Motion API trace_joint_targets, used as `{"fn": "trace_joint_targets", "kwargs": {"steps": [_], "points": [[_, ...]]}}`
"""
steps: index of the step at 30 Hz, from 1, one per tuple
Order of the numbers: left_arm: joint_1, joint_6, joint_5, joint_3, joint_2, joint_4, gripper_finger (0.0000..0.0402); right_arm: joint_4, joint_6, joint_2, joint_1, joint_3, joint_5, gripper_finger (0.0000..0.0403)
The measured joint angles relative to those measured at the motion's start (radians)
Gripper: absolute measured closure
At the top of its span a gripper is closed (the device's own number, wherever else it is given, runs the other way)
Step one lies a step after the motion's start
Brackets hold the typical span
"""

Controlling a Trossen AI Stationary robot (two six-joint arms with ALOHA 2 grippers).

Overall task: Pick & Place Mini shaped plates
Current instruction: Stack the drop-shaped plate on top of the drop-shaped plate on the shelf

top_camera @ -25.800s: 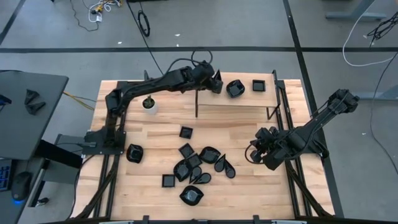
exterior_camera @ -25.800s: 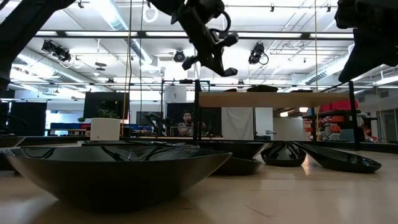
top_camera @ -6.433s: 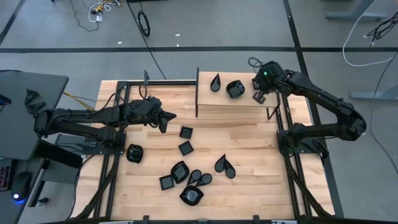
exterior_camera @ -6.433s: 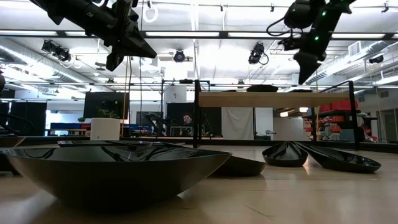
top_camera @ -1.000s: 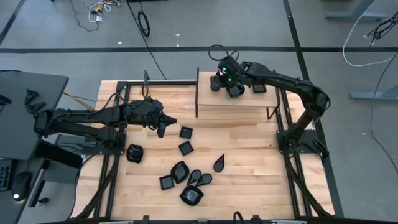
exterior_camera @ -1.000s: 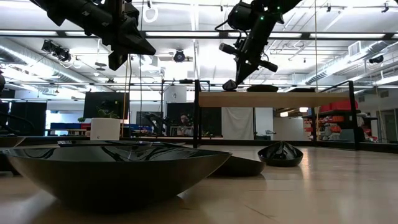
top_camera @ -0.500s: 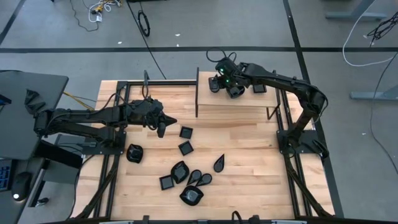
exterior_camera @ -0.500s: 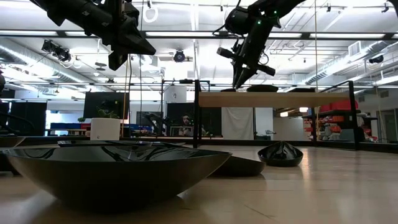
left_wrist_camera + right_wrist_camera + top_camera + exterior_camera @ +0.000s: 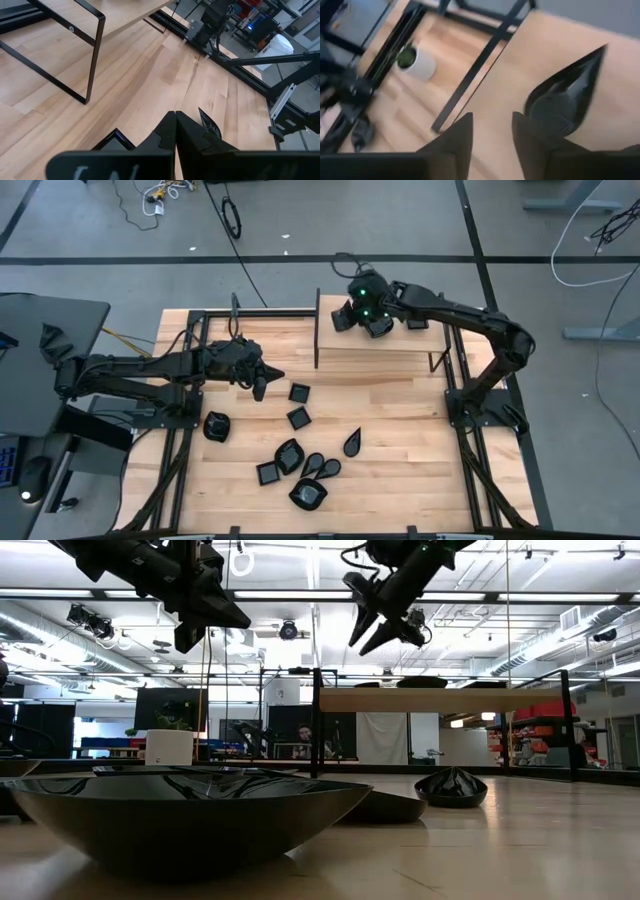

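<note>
My right gripper (image 9: 490, 135) hangs open above the left end of the raised wooden shelf (image 9: 390, 348) at the table's far side. A black teardrop plate (image 9: 565, 97) lies flat on the shelf just beyond its fingers, apart from them. A rounded plate (image 9: 380, 327) and a square plate (image 9: 415, 322) also rest on the shelf. Several more black plates (image 9: 300, 455) lie on the table's near middle. My left gripper (image 9: 258, 383) is shut and empty, held above the table's left middle.
A small white pot with a green plant (image 9: 415, 62) stands on the table left of the shelf. The shelf's black metal legs (image 9: 90, 65) reach down to the table. Bare wood lies at the table's right, near the teardrop plate (image 9: 352, 443).
My right gripper has opened and let go of the teardrop plate, which stays lying on the shelf. The gripper has then risen clear of the shelf and tipped a little.
</note>
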State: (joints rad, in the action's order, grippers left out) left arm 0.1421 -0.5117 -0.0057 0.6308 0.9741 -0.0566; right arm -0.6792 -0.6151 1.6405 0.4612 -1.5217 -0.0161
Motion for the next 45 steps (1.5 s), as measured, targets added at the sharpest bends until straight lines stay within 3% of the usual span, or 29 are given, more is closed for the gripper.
{"fn": "trace_joint_targets", "kwargs": {"steps": [8, 10, 35, 45], "points": [[0.0, 0.0, -0.009, 0.0, 0.0, 0.0, 0.0394, -0.05, 0.02, 0.059, -0.012, 0.001, 0.004, 0.0385], [0.0, 0.0, -0.009, 0.0, 0.0, 0.0, 0.0394, -0.05, 0.026, 0.071, -0.012, 0.001, 0.025, 0.0397], [0.0, -0.002, -0.008, 0.0, 0.0, 0.0, 0.0394, -0.118, 0.027, 0.077, -0.004, 0.001, 0.087, 0.0399], [0.0, -0.003, -0.008, 0.0, 0.0, 0.0, 0.0394, -0.058, 0.021, 0.077, -0.004, 0.046, 0.104, 0.0399]]}}
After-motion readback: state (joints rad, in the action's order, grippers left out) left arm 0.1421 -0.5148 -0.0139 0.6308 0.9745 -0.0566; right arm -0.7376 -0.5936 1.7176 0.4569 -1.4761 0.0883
